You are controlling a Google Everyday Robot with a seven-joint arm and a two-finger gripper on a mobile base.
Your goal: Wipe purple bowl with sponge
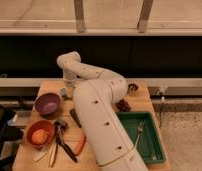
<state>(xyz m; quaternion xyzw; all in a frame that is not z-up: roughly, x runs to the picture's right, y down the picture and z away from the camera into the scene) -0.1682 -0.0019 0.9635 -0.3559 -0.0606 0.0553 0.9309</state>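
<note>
The purple bowl (47, 104) sits on the left side of the wooden table, empty and upright. Just behind it, near the table's back left edge, lies the small blue-grey sponge (64, 92). My gripper (68, 91) points straight down onto the sponge and is shut, with the wrist hiding most of the block. The thick white arm (101, 120) runs from the lower middle of the view up to that spot, and the sponge rests at table level, apart from the bowl.
An orange-brown bowl (40, 134) with an orange fruit stands in front of the purple bowl. Black tongs (64, 142), a carrot (80, 145) and a black bar (75, 117) lie beside the arm. A green tray (153, 145) holding a fork is on the right, with dark grapes (125, 105) behind it.
</note>
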